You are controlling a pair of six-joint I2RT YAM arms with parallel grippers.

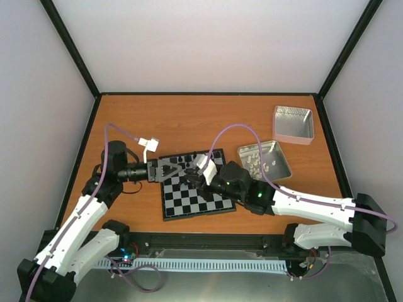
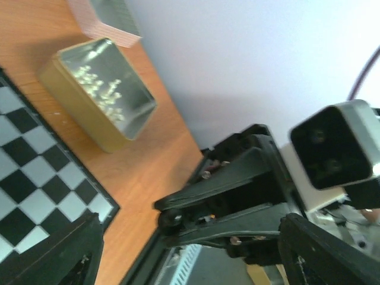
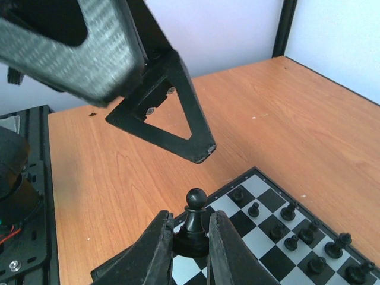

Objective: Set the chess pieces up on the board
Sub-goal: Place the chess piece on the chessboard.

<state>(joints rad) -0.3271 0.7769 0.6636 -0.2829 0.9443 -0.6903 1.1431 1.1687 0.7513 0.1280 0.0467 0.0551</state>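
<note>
The board [image 1: 203, 201] lies at mid table with several black chess pieces [image 1: 182, 158] standing in its far rows. My right gripper [image 1: 194, 179] is shut on a black pawn [image 3: 196, 199], held upright just above the board. Several other black pieces [image 3: 291, 242] stand on the squares to the right. My left gripper [image 1: 185, 168] is open and empty, hovering over the board's far left part with its fingers [image 3: 178, 127] straddling the right gripper [image 2: 178, 217]. The board's corner shows in the left wrist view [image 2: 35, 172].
An open metal tin [image 1: 264, 160] holding tiny cream-white pieces sits right of the board and shows in the left wrist view [image 2: 101, 95]. A second tin [image 1: 293, 123] lies at the back right. White walls enclose the table.
</note>
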